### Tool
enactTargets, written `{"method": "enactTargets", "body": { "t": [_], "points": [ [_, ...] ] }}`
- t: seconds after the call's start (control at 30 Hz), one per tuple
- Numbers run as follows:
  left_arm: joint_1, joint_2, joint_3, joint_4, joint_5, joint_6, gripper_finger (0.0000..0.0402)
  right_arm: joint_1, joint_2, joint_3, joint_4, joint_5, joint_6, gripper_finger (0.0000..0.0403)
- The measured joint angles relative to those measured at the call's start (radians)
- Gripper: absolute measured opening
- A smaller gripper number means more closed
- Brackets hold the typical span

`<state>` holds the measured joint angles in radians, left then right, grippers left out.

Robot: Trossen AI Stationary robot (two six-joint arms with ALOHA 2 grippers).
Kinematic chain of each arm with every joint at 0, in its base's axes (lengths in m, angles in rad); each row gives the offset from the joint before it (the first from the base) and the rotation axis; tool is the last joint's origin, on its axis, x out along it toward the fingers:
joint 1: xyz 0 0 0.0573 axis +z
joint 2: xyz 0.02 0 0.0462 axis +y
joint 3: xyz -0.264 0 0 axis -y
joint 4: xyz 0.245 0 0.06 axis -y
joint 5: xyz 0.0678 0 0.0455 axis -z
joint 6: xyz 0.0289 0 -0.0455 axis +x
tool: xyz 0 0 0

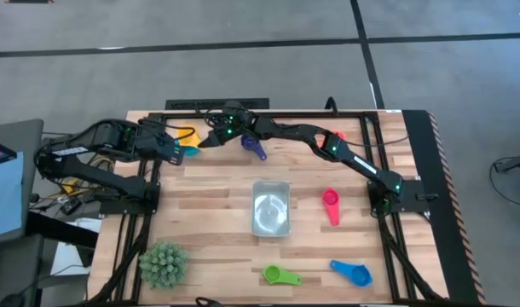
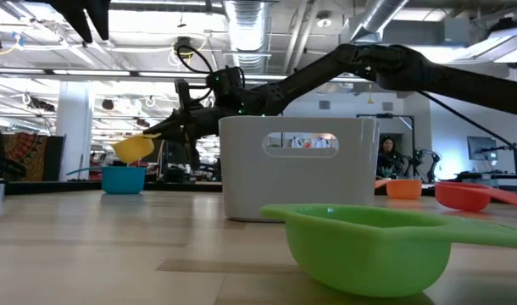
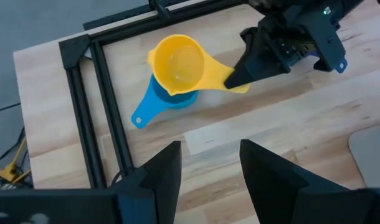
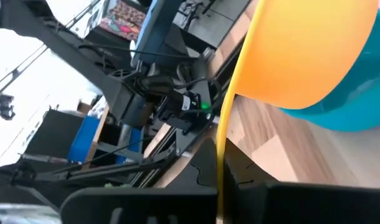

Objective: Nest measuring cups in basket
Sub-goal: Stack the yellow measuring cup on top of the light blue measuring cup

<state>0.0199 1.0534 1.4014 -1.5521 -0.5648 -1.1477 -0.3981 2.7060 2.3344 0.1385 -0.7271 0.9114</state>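
Left wrist view: yellow cup (image 3: 180, 64) in right gripper (image 3: 235, 76), above teal cup (image 3: 154, 104).

The high view looks straight down over the whole table (image 1: 209, 183). The low view looks level across it. Both wrist views look forward, closely, sharing the yellow cup (image 3: 180, 62) at the right gripper (image 3: 230, 79).

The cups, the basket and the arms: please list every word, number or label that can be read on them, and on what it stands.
None can be read.
Basket: no print on its wall; its handle slot only shows the room behind.
Yellow cup, teal cup, green cup: no visible markings.
Right gripper, holding the yellow cup: no legible label.
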Motion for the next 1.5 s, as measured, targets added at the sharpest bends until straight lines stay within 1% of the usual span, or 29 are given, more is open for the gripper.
{"method": "enactTargets", "body": {
  "t": [0.13,0.3,0.63,0.93,1.03,1.33,1.43,1.5],
  "points": [
    [0.008,0.0,0.0,0.0,0.0,0.0,0.0153,0.002,0.0,0.0,0.006,0.02,0.001,0.0005],
    [0.008,0.0,0.0,0.0,0.0,0.0,0.0153,0.003,0.0,0.0,0.0,0.021,0.001,0.0005],
    [0.008,0.0,0.0,0.001,0.008,0.0,0.0153,0.003,0.0,0.0,-0.004,0.026,0.122,0.0005],
    [0.008,0.0,0.0,0.002,0.02,0.0,0.0153,0.003,-0.001,0.0,-0.004,0.017,0.14,0.0016],
    [0.008,0.0,0.0,0.002,0.03,0.0,0.0153,0.003,-0.001,0.0,-0.002,0.018,0.156,0.0038],
    [0.008,0.0,0.0,0.002,0.035,-0.005,0.0153,0.005,-0.001,0.0,0.006,0.069,0.17,0.0147],
    [0.008,0.0,0.0,0.002,0.039,-0.005,0.0153,0.006,-0.001,0.0,0.005,0.075,0.17,0.0171],
    [0.008,0.0,0.0,0.002,0.044,-0.005,0.0153,0.006,-0.001,0.0,0.0,0.074,0.176,0.0178]
  ]
}}
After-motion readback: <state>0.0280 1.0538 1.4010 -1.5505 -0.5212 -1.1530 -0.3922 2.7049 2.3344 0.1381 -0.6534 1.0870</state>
